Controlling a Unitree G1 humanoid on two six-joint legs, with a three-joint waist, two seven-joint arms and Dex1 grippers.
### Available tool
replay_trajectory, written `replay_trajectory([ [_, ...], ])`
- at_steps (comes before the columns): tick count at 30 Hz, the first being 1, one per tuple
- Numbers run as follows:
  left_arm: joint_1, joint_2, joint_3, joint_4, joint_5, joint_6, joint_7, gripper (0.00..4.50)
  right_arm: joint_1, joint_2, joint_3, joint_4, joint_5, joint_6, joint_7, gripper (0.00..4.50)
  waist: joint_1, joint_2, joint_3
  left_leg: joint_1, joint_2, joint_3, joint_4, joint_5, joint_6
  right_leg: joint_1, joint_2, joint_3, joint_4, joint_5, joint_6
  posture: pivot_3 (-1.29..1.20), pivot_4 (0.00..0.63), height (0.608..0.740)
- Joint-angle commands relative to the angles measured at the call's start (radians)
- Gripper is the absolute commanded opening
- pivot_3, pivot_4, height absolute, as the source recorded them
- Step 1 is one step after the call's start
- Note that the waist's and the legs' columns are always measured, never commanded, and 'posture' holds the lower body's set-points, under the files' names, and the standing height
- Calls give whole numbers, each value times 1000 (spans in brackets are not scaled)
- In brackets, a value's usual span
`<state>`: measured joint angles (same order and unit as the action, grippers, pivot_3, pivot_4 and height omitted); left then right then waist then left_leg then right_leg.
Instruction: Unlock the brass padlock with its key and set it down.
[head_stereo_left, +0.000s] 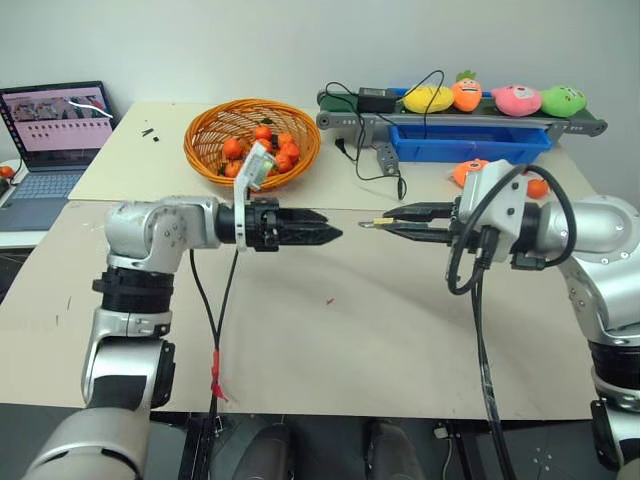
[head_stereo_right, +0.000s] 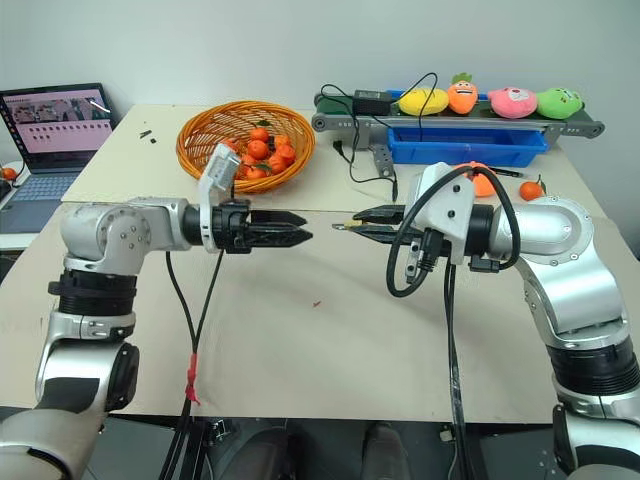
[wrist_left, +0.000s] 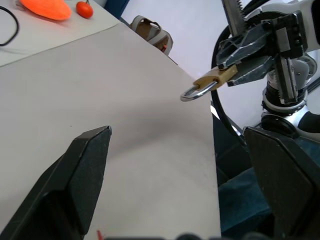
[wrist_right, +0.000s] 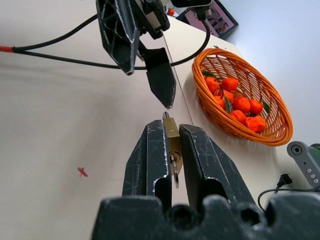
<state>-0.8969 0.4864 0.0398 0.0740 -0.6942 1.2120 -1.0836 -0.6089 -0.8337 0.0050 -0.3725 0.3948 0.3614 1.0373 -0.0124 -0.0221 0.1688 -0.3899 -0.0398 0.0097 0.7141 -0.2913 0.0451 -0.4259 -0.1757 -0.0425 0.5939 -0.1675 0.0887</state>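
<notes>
The brass padlock (wrist_left: 212, 80) is pinched by its yellow body in my right gripper (head_stereo_left: 395, 222), which is shut on it above the table's middle. Its silvery shackle pokes out past the fingertips toward my left gripper (head_stereo_left: 335, 233). In the right wrist view the padlock (wrist_right: 171, 131) sits between the two black fingers, with a thin silvery piece at its rear end; I cannot tell whether that is the key. My left gripper points at the shackle from a short gap away. Its fingers (wrist_left: 85, 170) stand wide apart and hold nothing.
An orange wicker basket (head_stereo_left: 200, 130) of small oranges stands behind the left gripper. A laptop (head_stereo_left: 55, 130) sits at the far left. A blue tray (head_stereo_left: 470, 145), a conveyor with plush toys (head_stereo_left: 500, 100) and cables fill the back right. A red speck (head_stereo_left: 329, 300) lies on the table.
</notes>
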Motion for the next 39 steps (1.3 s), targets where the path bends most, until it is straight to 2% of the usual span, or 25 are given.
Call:
replay_trajectory([
  [1, 9, -7, 33, -57, -62, 44, 35, 4423, -12, -13, -40, -30, 11, 2, -11, 105, 0, 0, 0, 0, 0, 0, 0, 0, 0, 0, 0, 0, 0, 0, 0, 0, 150, 740],
  [2, 10, -7, 35, -59, -75, 56, 39, 3904, -13, -13, -40, -29, 10, 1, -12, 105, 0, 0, 0, 0, 0, 0, 0, 0, 0, 0, 0, 0, 0, 0, 0, 0, 150, 740],
  [3, 11, -7, 39, -60, -86, 65, 42, 3764, -13, -13, -40, -27, 8, 0, -13, 105, 0, 0, 0, 0, 0, 0, 0, 0, 0, 0, 0, 0, 0, 0, 0, 0, 150, 740],
  [12, 3, -1, 60, -64, -172, 119, 69, 237, -12, -17, -46, -22, 5, -4, -21, 105, 0, 0, 0, 0, 0, 0, 0, 0, 0, 0, 0, 0, 0, 0, 0, 0, 150, 740],
  [13, 0, -7, 66, -62, -182, 126, 79, 66, -12, -17, -46, -22, 5, -4, -22, 105, 0, 0, 0, 0, 0, 0, 0, 0, 0, 0, 0, 0, 0, 0, 0, 0, 150, 740],
  [24, -19, -60, 52, -52, -222, 115, 133, 66, -12, -16, -49, -58, 35, 40, -25, 105, 0, 0, 0, 0, 0, 0, 0, 0, 0, 1, 0, 0, 0, 0, 0, 0, 150, 740],
  [39, -52, -44, 6, 2, -202, 46, 106, 66, -1, -16, -56, -129, 77, 110, -49, 105, 0, 0, 0, 0, 0, 0, 0, 0, 0, 1, 0, 0, 0, 0, 0, 0, 150, 740],
])
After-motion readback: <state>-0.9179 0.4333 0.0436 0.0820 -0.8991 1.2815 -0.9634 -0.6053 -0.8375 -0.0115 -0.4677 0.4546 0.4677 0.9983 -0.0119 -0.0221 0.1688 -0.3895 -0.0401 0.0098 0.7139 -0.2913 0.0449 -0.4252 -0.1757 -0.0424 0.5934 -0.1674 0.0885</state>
